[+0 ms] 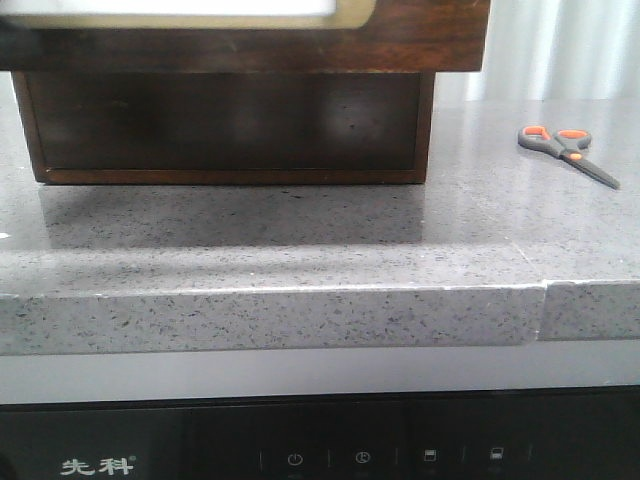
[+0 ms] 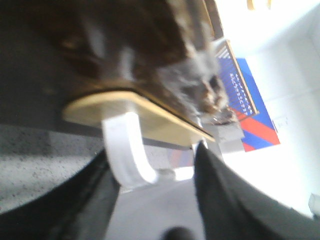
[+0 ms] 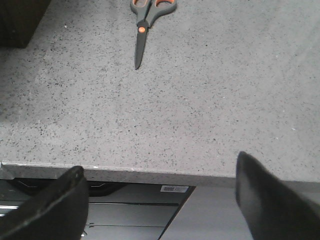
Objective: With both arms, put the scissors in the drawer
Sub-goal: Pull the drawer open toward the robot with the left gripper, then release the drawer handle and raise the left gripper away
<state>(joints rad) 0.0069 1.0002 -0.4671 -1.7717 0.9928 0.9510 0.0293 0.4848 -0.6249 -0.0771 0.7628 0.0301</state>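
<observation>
The scissors [image 1: 565,150] lie flat on the grey counter at the right, orange-lined loops toward the cabinet. In the right wrist view the scissors [image 3: 142,25] lie far ahead of my right gripper [image 3: 157,185], which is open and empty over the counter's front edge. The drawer [image 1: 420,35] juts out over the cabinet at the top of the front view. In the blurred left wrist view my left gripper [image 2: 152,170] has its jaws apart around a white curved handle [image 2: 125,150] under the drawer's brass-coloured frame [image 2: 125,107]. Neither gripper shows in the front view.
The dark wooden cabinet [image 1: 230,175] stands at the back left of the speckled grey counter [image 1: 300,320]. A black appliance panel [image 1: 300,450] lies below the counter's front edge. A blue and red board [image 2: 250,105] shows beyond the drawer.
</observation>
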